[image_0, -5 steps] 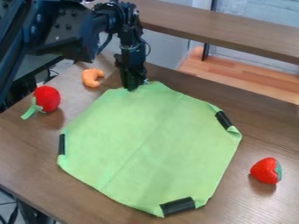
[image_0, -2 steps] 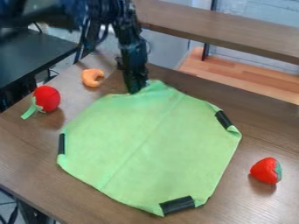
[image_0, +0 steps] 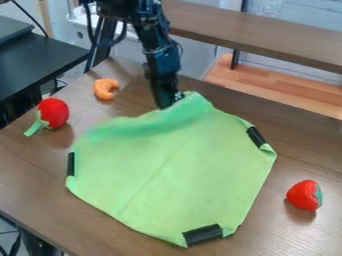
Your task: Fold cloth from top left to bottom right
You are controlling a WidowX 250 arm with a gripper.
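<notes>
The black gripper (image_0: 170,104) hangs at the top edge of the green cloth (image_0: 180,170), shut on its top corner, which is lifted off the table. A raised fold of cloth slopes down and left from the fingertips towards the cloth's left side. The rest of the cloth lies flat, with black strips at its left, right and bottom corners. The fingertips are partly hidden behind the cloth.
A red toy (image_0: 53,112) with a green strip and an orange shrimp-like toy (image_0: 105,88) lie left of the gripper on the brown table (image_0: 40,200). A toy strawberry (image_0: 305,195) sits to the right of the cloth. Behind runs a raised wooden shelf (image_0: 260,32).
The gripper has moved to the right and slightly down in the view, drawing the cloth's top corner along. The upper left edge has risen and begun to fold over.
</notes>
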